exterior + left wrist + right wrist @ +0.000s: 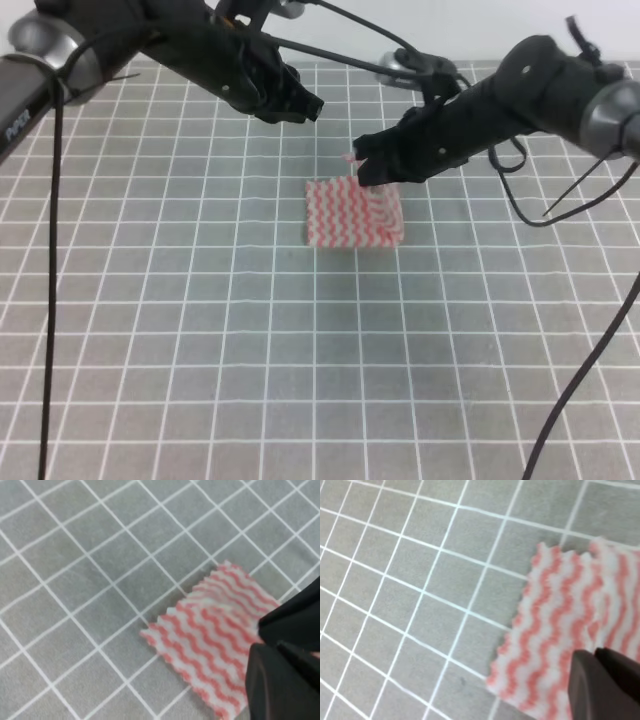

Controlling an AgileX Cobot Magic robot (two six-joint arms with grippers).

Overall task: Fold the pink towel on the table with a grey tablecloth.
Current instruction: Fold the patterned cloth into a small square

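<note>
Here the pink towel is seen lying near the middle of the table with a grey tablecloth, most of it flat on the white grid lines, its far right corner lifted off the cloth; a small scrap of pink shows at the tips of the right gripper, which is judged to be closed on that corner, though the jaws themselves are largely hidden by the arm's dark body. The left gripper is held above and behind the towel, apart from it; whether it is open or closed cannot be told, and nothing is seen in it. The towel is judged thin, light and limp; it sags from the pinched corner and wrinkles along its right edge, so it will be expected to drape rather than hold a shape. A hold is best taken at a corner or along a frayed edge; the free corners may be dragged or curled if the cloth is pulled quickly.
</note>
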